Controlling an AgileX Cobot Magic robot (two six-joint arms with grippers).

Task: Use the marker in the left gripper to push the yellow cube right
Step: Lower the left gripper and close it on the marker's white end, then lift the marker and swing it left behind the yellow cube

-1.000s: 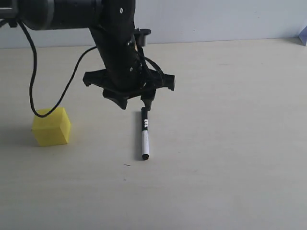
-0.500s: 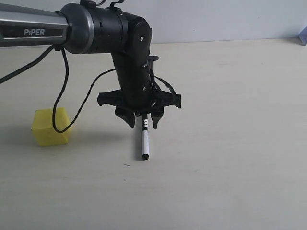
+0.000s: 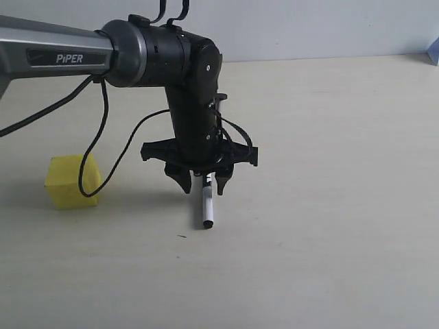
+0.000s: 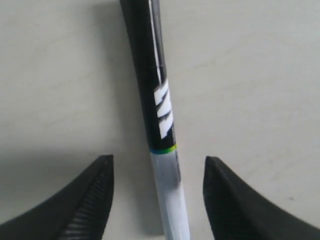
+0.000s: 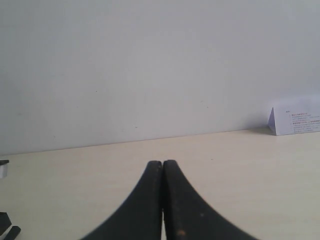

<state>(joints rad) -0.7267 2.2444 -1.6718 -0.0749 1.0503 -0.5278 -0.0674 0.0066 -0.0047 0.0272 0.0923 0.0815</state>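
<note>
Pale desk under a plain wall carries everything. Little of the task looks done: the marker lies flat, ungripped, and the yellow cube sits unpushed, well apart to the left. The left pincer hangs open, jaws straddling the marker near its middle without touching. Grasping comes first, then the push rightward.

Since earlier — left gripper lower, jaws spread, now straddling marker.
</note>
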